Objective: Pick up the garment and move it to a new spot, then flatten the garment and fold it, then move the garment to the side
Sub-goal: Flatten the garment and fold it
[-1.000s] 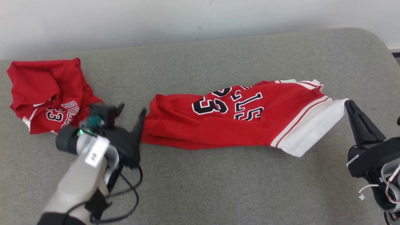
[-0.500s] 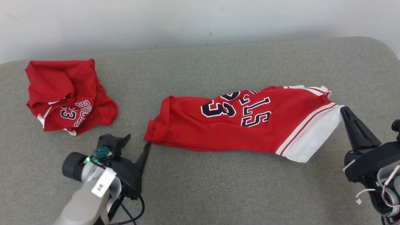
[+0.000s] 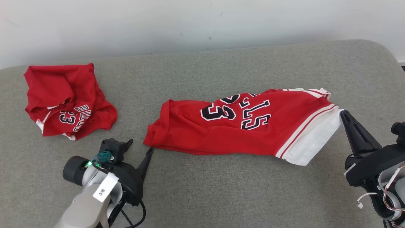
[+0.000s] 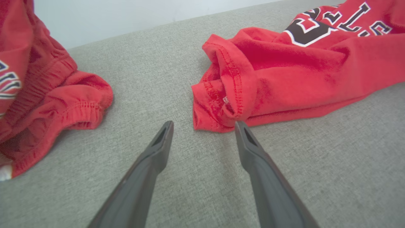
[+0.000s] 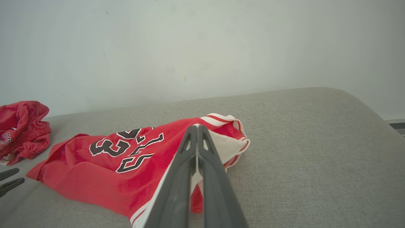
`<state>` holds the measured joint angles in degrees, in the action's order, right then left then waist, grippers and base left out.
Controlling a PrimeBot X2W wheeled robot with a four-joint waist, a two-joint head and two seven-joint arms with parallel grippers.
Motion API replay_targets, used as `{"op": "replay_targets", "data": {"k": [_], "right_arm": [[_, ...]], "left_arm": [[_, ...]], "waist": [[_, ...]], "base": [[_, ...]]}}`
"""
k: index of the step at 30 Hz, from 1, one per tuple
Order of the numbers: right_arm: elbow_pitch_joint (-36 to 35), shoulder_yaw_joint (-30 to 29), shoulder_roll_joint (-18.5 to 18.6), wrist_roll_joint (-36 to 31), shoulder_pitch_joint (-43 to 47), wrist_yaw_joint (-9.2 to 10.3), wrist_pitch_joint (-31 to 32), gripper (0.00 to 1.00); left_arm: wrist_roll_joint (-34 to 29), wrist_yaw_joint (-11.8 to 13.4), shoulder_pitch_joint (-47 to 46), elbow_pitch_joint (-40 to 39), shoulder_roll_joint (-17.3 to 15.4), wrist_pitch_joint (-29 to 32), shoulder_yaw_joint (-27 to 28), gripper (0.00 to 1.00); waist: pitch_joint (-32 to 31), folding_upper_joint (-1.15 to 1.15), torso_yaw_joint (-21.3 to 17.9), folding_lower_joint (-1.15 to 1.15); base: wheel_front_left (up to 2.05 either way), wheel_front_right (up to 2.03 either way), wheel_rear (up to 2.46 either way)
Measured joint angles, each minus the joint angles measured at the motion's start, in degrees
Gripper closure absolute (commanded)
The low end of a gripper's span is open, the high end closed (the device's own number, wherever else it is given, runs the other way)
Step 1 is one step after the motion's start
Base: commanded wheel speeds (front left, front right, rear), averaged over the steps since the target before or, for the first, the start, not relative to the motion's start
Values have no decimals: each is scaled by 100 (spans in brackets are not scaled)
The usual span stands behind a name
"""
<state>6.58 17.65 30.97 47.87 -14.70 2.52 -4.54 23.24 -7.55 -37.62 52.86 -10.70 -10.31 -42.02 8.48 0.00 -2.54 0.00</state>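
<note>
The garment [image 3: 240, 126], a red jersey with black-and-white lettering and a white hem, lies stretched across the middle of the grey cushion [image 3: 221, 190]. My right gripper [image 3: 343, 113] is shut on the corner of that white hem at the garment's right end; in the right wrist view the white cloth sits between the closed fingers of the right gripper [image 5: 196, 126] and the garment [image 5: 104, 164] spreads out to the left. My left gripper [image 3: 140, 145] stands open just short of the garment's left end. The left wrist view shows the left gripper [image 4: 204, 124] with its right fingertip close to the folded red edge of the garment [image 4: 284, 69].
A second red garment [image 3: 68, 101] lies crumpled at the far left of the cushion, seen also in the left wrist view [image 4: 41, 95]. A pale wall [image 3: 202, 22] runs behind the cushion. The cushion's rounded corner [image 3: 376, 47] is at the back right.
My open left gripper has drawn back toward me, away from the garment's left end. The head camera shifted a little. The right gripper stays shut on the hem.
</note>
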Motion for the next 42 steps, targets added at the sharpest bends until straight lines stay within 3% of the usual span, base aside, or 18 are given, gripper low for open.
{"op": "replay_targets", "data": {"k": [14, 18, 42], "right_arm": [[-2, -10, 2, 0, 5, 1, 0, 100], [-14, -2, -5, 0, 5, 1, 0, 100], [56, 48, -64, -5, -21, 7, -7, 100]], "left_arm": [[-79, 16, -141, -21, 148, 53, -211, 0], [-201, 208, -293, 15, 143, 35, -247, 0], [-564, 777, -515, 490, 242, 11, -472, 0]], "waist": [[28, 0, -133, 0], [52, 0, -174, 0], [114, 0, -217, 0]], "base": [[0, 0, 0], [0, 0, 0], [0, 0, 0]]}}
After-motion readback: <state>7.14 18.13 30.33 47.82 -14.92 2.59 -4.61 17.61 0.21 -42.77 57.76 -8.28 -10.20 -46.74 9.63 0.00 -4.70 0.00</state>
